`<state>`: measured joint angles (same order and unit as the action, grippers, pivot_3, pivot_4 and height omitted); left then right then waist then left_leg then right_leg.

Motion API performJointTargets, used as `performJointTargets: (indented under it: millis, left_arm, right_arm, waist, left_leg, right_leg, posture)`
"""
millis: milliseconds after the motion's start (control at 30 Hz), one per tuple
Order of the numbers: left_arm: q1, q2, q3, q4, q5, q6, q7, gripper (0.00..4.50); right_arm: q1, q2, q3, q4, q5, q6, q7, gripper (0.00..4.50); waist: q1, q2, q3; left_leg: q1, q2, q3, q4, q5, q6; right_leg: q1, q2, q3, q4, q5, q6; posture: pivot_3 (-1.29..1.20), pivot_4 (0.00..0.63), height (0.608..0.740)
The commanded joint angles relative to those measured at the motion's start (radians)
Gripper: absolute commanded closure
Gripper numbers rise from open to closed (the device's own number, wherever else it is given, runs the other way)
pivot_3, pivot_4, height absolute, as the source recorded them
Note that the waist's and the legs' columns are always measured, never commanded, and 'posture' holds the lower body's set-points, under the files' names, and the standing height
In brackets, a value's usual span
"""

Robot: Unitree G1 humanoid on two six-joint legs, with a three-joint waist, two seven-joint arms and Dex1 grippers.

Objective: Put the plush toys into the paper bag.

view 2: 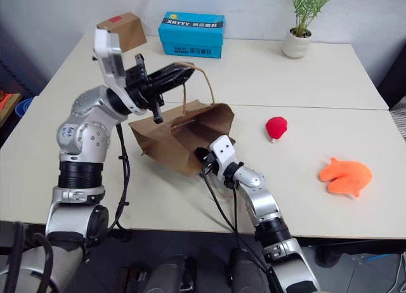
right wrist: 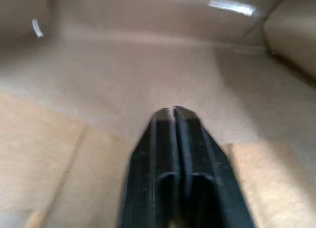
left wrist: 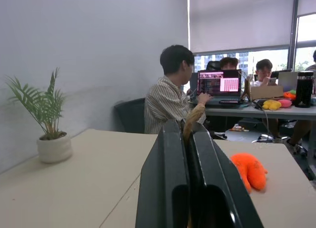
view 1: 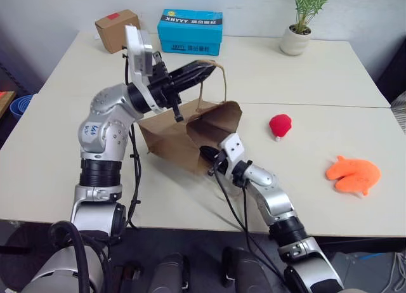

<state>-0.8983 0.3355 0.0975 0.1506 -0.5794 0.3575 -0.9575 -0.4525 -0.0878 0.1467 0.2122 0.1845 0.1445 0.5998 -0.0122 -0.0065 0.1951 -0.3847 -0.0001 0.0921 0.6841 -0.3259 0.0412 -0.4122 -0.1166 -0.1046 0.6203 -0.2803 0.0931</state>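
at the bag mouth: opening step, toys not yet picked

above the table (view 1: pixel 304 84), left gripper (view 1: pixel 212 67) has its fingers pressed together on one twisted handle (view 1: pixel 223 77) of the paper bag (view 1: pixel 171 141), holding that side up. left wrist view shows the handle strand nipped between the two black fingers (left wrist: pixel 168 188). right gripper (right wrist: pixel 174 112) sits inside the bag mouth, fingers together in the right wrist view, nothing between them, brown paper all round. bag lies tipped on its side, mouth facing the robot's right. red plush toy (view 1: pixel 280 125) sits on the table just past the mouth, orange plush toy (view 1: pixel 353 174) well apart, further right. both toys outside the bag.

judgement: step in hand is propping the bag open; no toy loaded yet. next move likely needs the right gripper out of the bag, fingers spread, over a toy, while the left holds the handle up so the mouth doesn't collapse.
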Motion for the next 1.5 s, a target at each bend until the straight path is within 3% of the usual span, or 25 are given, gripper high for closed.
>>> performJointTargets:
  millis: [33,267,333,367,500,633,800,1000,1200,1300,1500]
  left_arm:
    - [0.003,-0.011,0.004,-0.062,-0.004,-0.031,0.014,4.50]
    - [0.039,-0.017,-0.020,-0.074,0.002,-0.040,0.002,4.50]
    - [0.044,-0.021,-0.029,-0.066,0.010,-0.053,-0.004,4.50]
    - [0.045,-0.023,-0.034,-0.061,0.014,-0.060,-0.007,4.50]
    - [0.045,-0.038,-0.051,-0.048,0.028,-0.081,-0.011,4.50]
    - [0.054,-0.049,-0.066,-0.043,0.046,-0.099,-0.012,4.50]
    - [0.078,-0.048,-0.091,-0.053,0.069,-0.114,-0.020,4.50]
    - [0.100,-0.045,-0.092,-0.088,0.075,-0.106,0.003,4.50]
    - [0.126,-0.033,-0.097,-0.142,0.074,-0.085,0.027,4.50]
    - [0.143,-0.023,-0.096,-0.172,0.075,-0.070,0.042,4.50]
    - [0.153,0.001,-0.082,-0.200,0.059,-0.044,0.054,4.50]
  right_arm:
    - [0.048,-0.097,-0.010,-0.168,0.051,0.042,0.106,3.23]
    - [0.258,-0.286,-0.216,-0.575,0.247,0.099,0.141,0.79]
    - [0.384,-0.316,-0.352,-0.691,0.359,0.115,0.136,0.14]
    - [0.465,-0.337,-0.422,-0.733,0.374,0.105,0.139,0.03]
    - [0.785,-0.337,-0.685,-0.768,0.368,0.016,0.132,0.03]
    - [1.012,-0.270,-0.854,-0.697,0.327,-0.107,0.120,0.03]
    - [1.119,-0.247,-0.898,-0.633,0.264,-0.152,0.076,0.03]
    - [0.906,-0.506,-0.861,-0.584,0.277,0.188,-0.045,0.03]
    - [0.638,-0.714,-0.726,-0.343,0.241,0.423,-0.041,0.03]
    - [0.527,-0.770,-0.642,-0.199,0.204,0.446,-0.011,0.63]
    - [0.406,-0.811,-0.573,-0.120,0.210,0.443,0.092,2.67]
  waist:
    - [0.003,0.000,0.000]
    - [0.013,0.000,0.000]
    - [0.019,0.001,0.000]
    - [0.025,0.000,0.000]
    - [0.043,0.000,0.000]
    - [0.040,0.000,0.000]
    - [0.026,0.000,0.000]
    - [0.009,0.000,0.000]
    - [0.031,0.001,0.000]
    - [0.038,0.001,0.000]
    - [0.035,-0.001,-0.001]
  left_leg:
    - [0.000,0.000,0.000,0.000,0.000,0.000]
    - [-0.001,0.000,-0.001,0.000,0.000,0.000]
    - [-0.001,0.000,-0.001,0.000,0.000,0.000]
    - [-0.001,0.000,-0.001,-0.001,-0.001,0.000]
    - [-0.001,-0.001,0.000,-0.001,-0.001,0.001]
    - [0.001,-0.001,0.002,-0.001,-0.002,0.003]
    - [0.007,0.000,0.006,-0.003,-0.004,0.003]
    - [0.012,0.004,0.012,-0.003,-0.005,0.001]
    - [0.012,0.006,0.012,-0.003,-0.005,0.000]
    - [0.011,0.006,0.012,-0.002,-0.005,0.000]
    - [0.011,0.004,0.013,-0.001,-0.004,0.002]
  right_leg:
    - [0.000,0.000,0.000,0.000,0.000,0.000]
    - [0.000,0.000,0.000,-0.002,0.000,0.000]
    - [0.000,0.000,0.000,-0.001,0.000,0.000]
    - [0.000,0.000,0.000,-0.002,0.000,0.000]
    - [0.001,0.001,-0.001,-0.003,0.000,0.001]
    - [0.002,0.001,0.000,-0.005,0.002,0.004]
    - [0.005,0.000,0.003,-0.008,0.002,0.003]
    - [0.005,-0.002,0.015,-0.007,0.002,0.002]
    - [0.004,0.000,0.014,-0.005,0.000,-0.002]
    - [0.003,0.001,0.013,-0.005,0.000,-0.001]
    - [0.005,0.001,0.012,-0.007,0.001,0.001]
  posture:
    - [0.00,0.150,0.740]
    - [0.00,0.150,0.740]
    - [0.00,0.150,0.740]
    - [0.00,0.150,0.740]
    - [0.00,0.150,0.740]
    - [0.00,0.150,0.740]
    - [0.00,0.150,0.740]
    - [0.00,0.150,0.740]
    - [0.00,0.150,0.740]
    - [0.00,0.150,0.740]
    - [0.00,0.150,0.740]
